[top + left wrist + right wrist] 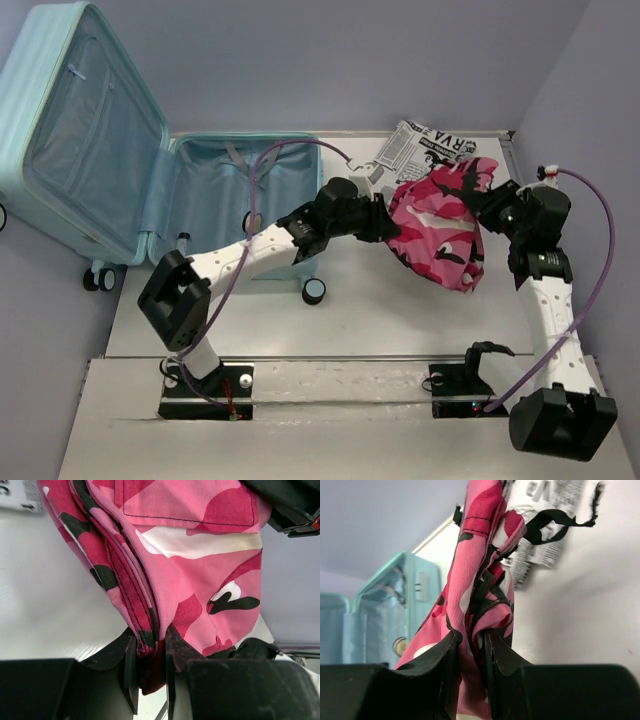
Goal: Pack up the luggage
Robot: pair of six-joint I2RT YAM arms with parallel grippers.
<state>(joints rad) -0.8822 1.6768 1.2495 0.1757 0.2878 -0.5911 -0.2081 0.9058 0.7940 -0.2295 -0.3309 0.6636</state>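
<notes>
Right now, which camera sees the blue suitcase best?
The top view. It shows nearly the whole suitcase, open with its lid up. The right wrist view shows only a piece of it at the left, behind the pink cloth. The left wrist view shows none of it.
</notes>
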